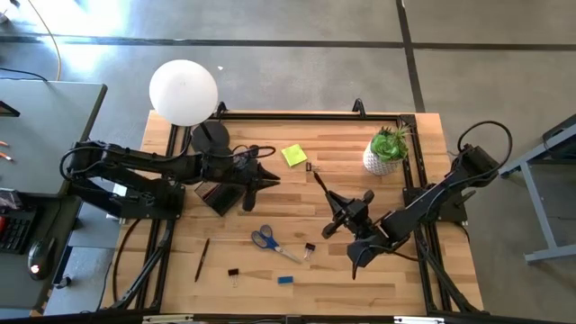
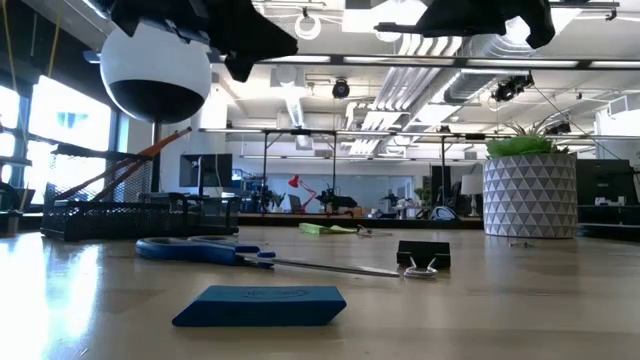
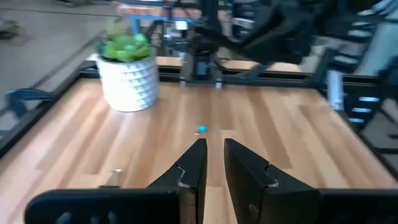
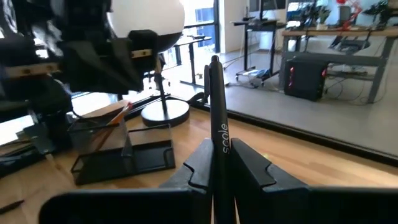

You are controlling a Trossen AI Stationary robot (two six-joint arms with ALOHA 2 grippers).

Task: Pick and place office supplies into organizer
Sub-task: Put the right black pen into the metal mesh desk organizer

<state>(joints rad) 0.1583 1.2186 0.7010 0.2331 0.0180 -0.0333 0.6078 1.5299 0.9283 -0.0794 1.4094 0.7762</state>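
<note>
Lying nearest the front edge of the counter (image 1: 360,288) is the small blue eraser (image 1: 285,280), flat on the wood, with one black binder clip (image 1: 233,272) to its left. Just behind them the blue-handled scissors (image 1: 268,241) rest with their blades pointing toward a second binder clip (image 1: 309,247), and a dark pen (image 1: 202,258) lies at an angle further left.

Above the middle of the counter, the right hand (image 1: 329,203) hangs clenched on a pen (image 4: 217,118); in its wrist view the dark barrel stands up between the two fingers (image 4: 252,165), with white lettering on it. The pen's tip reaches toward the yellow sticky-note pad in the overhead view.

Across from it, the left hand (image 1: 268,177) hovers over the counter beside the organizer (image 1: 220,195). Its fingers (image 3: 193,168) stand a narrow gap apart with nothing between them. The organizer, a black mesh tray, sits just under that arm, and an orange pencil (image 4: 115,116) leans out of it.

Further back, the yellow sticky-note pad (image 1: 293,155) lies on the wood between the two arms. The potted plant (image 1: 387,150) in its white faceted pot stands near the far right corner, and the white globe lamp (image 1: 184,92) with its round black base (image 1: 210,137) stands at the far left.
</note>
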